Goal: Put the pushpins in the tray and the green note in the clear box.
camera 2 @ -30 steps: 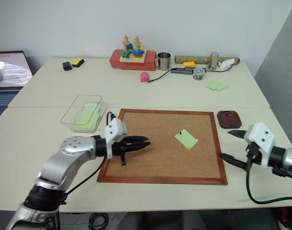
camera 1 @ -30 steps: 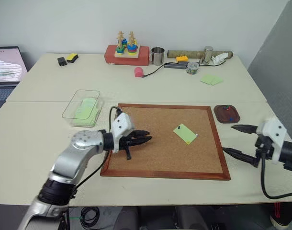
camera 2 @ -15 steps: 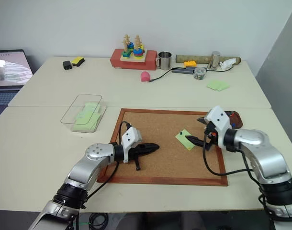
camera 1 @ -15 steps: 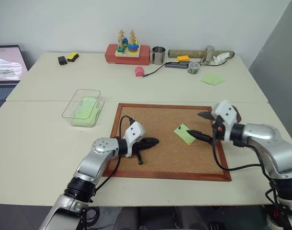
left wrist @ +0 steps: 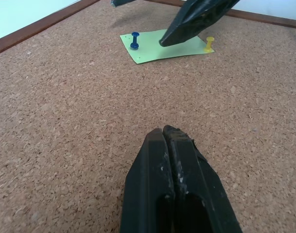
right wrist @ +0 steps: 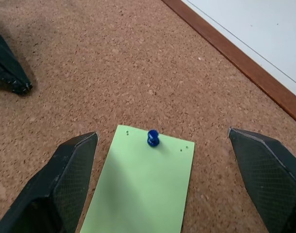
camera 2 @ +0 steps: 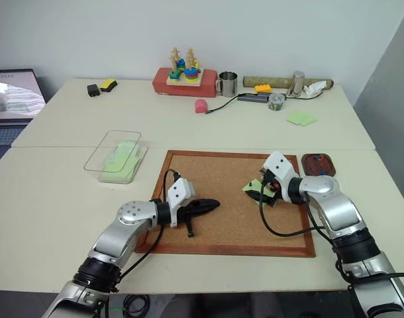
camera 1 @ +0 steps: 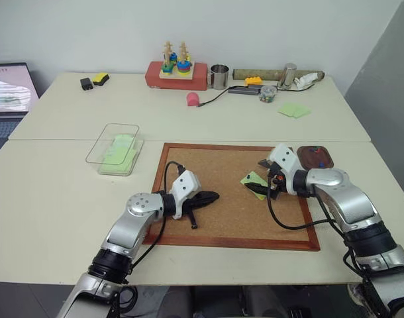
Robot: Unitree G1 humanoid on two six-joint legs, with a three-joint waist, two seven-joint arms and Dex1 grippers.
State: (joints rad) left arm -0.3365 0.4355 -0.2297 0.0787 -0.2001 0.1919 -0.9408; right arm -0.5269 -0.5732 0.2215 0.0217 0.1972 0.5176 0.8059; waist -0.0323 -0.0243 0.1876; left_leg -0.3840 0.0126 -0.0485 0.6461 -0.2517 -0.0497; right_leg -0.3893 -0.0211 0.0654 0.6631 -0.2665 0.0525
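- The green note is seen lying flat on the cork board, toward the board's right side, pinned by a blue pushpin at one end and a yellow pushpin at the other.
- The right gripper is held over the note with its two fingers spread wide, one to each side of the note; nothing is grasped, and the blue pin stands ahead of the gap between them.
- The left gripper is clenched shut and empty, its tips resting low over bare cork near the middle of the board, well apart from the note.
- The tray is placed on the bench just past the board's far right corner, with a few pins already in it; the clear box sits beyond the board's far left corner, green notes visible inside.
- The step in hand is judged to be the pulling of the blue pin.
- Risks from here:
  - The small pin head could be missed or squeezed out sideways if the fingers are closed off-centre.
  - The note could be caught with the pin and torn or creased, since the paper lies between the fingertips.
  - With one pin drawn, the note could swing about the yellow pin.
  - A pin carried to the tray could be dropped onto the bench and roll away.
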